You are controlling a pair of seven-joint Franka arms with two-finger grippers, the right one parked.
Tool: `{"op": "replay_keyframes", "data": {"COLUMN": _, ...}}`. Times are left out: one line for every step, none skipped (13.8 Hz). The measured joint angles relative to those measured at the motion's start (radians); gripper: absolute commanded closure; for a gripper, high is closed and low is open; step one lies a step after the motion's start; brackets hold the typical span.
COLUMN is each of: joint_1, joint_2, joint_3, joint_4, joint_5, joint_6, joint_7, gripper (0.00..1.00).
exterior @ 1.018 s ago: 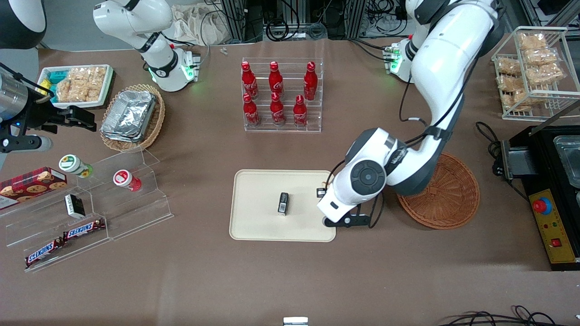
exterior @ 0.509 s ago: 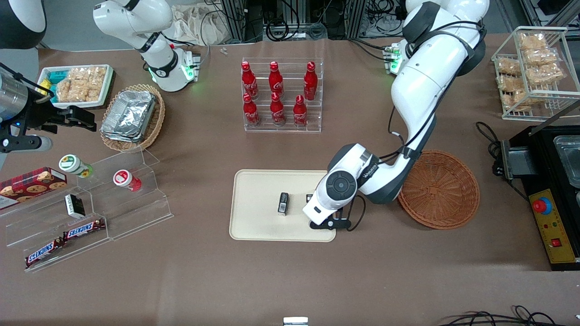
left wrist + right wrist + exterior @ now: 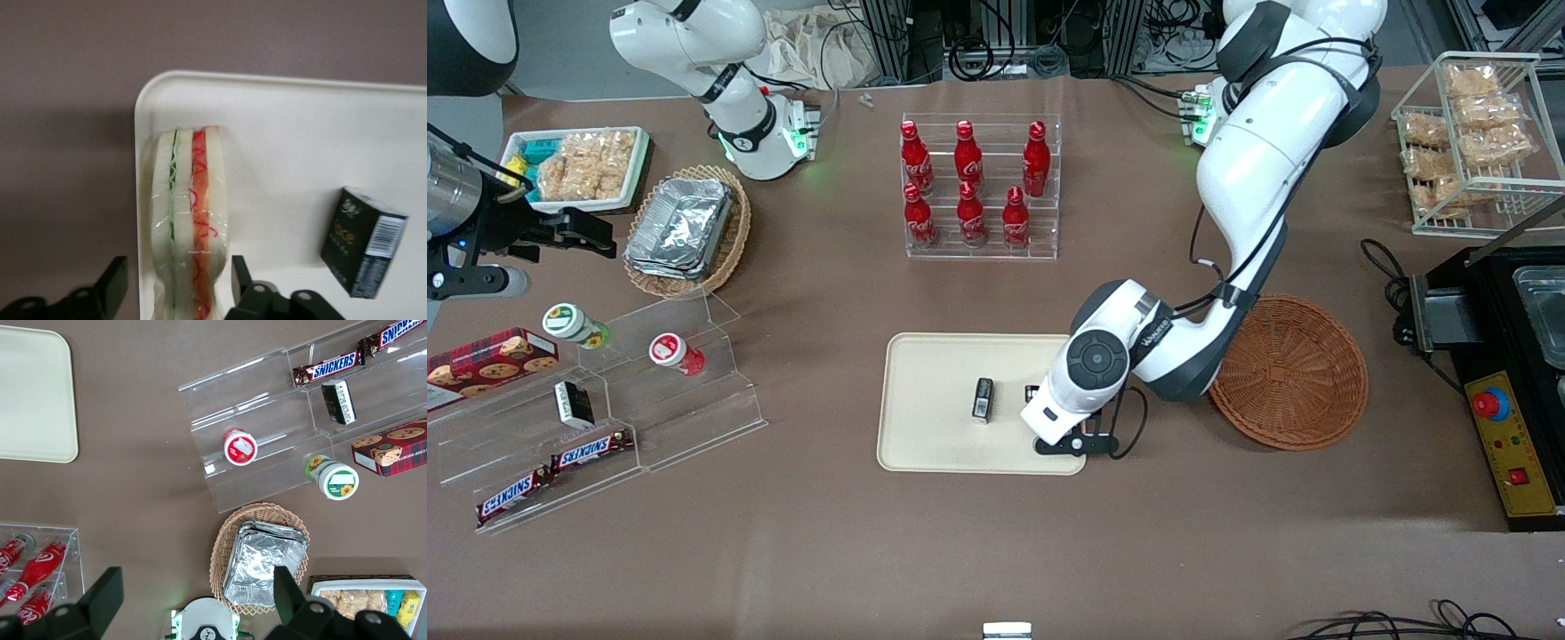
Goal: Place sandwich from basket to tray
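Note:
The sandwich (image 3: 190,220), a wrapped wedge with red and green filling, stands on edge on the tray (image 3: 280,133) along its rim. My left gripper (image 3: 175,288) is open around it, with a wide gap at one finger (image 3: 112,283) and a narrow one at the other finger (image 3: 238,275). In the front view the arm's wrist (image 3: 1089,369) hangs over the tray (image 3: 934,436) at its edge nearest the basket (image 3: 1294,373) and hides the sandwich. Nothing lies in the reddish-brown basket.
A small black box (image 3: 983,398) stands on the tray beside the gripper, also seen in the wrist view as the black box (image 3: 363,241). A rack of red bottles (image 3: 980,187) stands farther from the front camera. Clear shelves with snacks (image 3: 605,400) lie toward the parked arm's end.
The left arm came down lower over the tray's edge and opened its gripper. In the last half second it has hardly moved.

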Motion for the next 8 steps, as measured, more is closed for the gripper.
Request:
{"op": "replay_keyframes", "data": {"joint_1": 0.006, "joint_2": -0.019, "joint_3": 0.002, "joint_4": 0.006, "joint_5": 0.0, "joint_6": -0.002, "joint_7": -0.002, "gripper": 0.0}}
{"op": "replay_keyframes", "data": {"joint_1": 0.018, "joint_2": -0.042, "joint_3": 0.003, "joint_4": 0.008, "joint_5": 0.0, "joint_6": -0.007, "joint_7": -0.004, "gripper": 0.0}}
{"op": "replay_keyframes", "data": {"joint_1": 0.033, "joint_2": -0.066, "joint_3": 0.004, "joint_4": 0.01, "joint_5": 0.0, "joint_6": -0.023, "joint_7": -0.004, "gripper": 0.0}}
{"op": "replay_keyframes", "data": {"joint_1": 0.047, "joint_2": -0.092, "joint_3": 0.004, "joint_4": 0.01, "joint_5": 0.001, "joint_6": -0.054, "joint_7": -0.004, "gripper": 0.0}}
{"op": "replay_keyframes", "data": {"joint_1": 0.059, "joint_2": -0.118, "joint_3": 0.005, "joint_4": 0.012, "joint_5": 0.003, "joint_6": -0.093, "joint_7": -0.004, "gripper": 0.0}}
{"op": "replay_keyframes", "data": {"joint_1": 0.072, "joint_2": -0.148, "joint_3": 0.006, "joint_4": 0.013, "joint_5": 0.003, "joint_6": -0.128, "joint_7": -0.003, "gripper": 0.0}}
{"op": "replay_keyframes", "data": {"joint_1": 0.091, "joint_2": -0.178, "joint_3": 0.008, "joint_4": 0.015, "joint_5": 0.003, "joint_6": -0.157, "joint_7": -0.003, "gripper": 0.0}}
{"op": "replay_keyframes", "data": {"joint_1": 0.117, "joint_2": -0.21, "joint_3": 0.008, "joint_4": 0.016, "joint_5": 0.003, "joint_6": -0.187, "joint_7": -0.003, "gripper": 0.0}}
